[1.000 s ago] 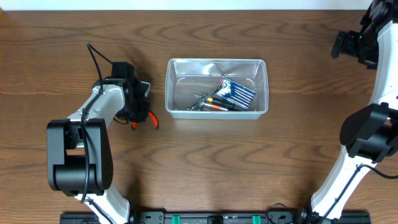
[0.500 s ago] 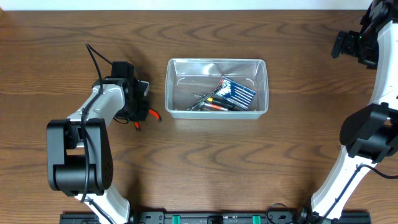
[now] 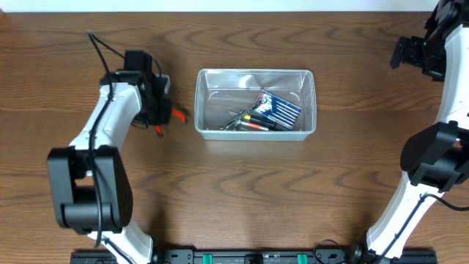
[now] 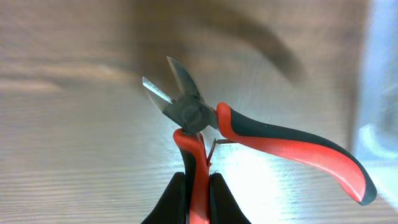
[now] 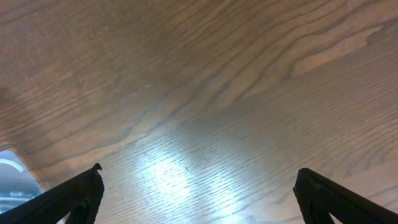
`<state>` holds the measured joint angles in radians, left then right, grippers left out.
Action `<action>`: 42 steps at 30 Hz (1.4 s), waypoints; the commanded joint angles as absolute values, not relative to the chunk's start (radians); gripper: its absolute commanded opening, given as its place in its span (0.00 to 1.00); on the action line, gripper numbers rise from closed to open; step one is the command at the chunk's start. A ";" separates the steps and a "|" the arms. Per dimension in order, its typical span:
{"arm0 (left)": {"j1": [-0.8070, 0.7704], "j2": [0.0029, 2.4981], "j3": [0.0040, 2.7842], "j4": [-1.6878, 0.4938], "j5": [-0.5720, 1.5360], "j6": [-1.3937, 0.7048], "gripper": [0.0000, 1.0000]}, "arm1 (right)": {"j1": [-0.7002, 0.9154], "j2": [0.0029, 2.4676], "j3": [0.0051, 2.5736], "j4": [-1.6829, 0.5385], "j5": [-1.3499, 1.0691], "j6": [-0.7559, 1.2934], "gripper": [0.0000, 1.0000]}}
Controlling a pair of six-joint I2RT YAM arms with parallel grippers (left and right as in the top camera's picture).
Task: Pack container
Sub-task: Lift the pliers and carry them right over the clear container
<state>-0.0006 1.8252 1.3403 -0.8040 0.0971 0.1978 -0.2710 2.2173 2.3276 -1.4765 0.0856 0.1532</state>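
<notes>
The left jaws pinch one handle of the cutters [image 4: 189,114], its end hidden; right jaws spread.

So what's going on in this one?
The left gripper is shut on one handle of a pair of red-and-black cutters, holding them beside the left end of the clear container. A few tools already lie in the container. The right gripper is open, off at the far right, holding nothing.
</notes>
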 commanded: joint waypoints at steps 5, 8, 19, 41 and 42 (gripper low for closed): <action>0.001 1.622 1.470 -0.763 0.088 0.170 0.06 | -0.274 2.212 2.327 -1.477 0.094 0.163 0.99; -0.004 1.557 1.473 -0.746 0.090 0.167 0.06 | -0.274 2.212 2.327 -1.477 0.094 0.163 0.99; -0.197 1.460 1.472 -0.643 0.246 0.160 0.06 | -0.274 2.212 2.327 -1.477 0.094 0.163 0.99; -0.496 1.837 1.472 -0.499 0.245 0.102 0.06 | -0.274 2.212 2.327 -1.477 0.094 0.163 0.99; -0.495 1.853 1.472 -0.499 0.239 0.098 0.06 | -0.274 2.212 2.327 -1.477 0.094 0.163 0.99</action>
<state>-0.4984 1.8240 1.4620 -0.5037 0.2371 0.1226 -0.2710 2.2173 2.3276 -1.4765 0.0860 0.1532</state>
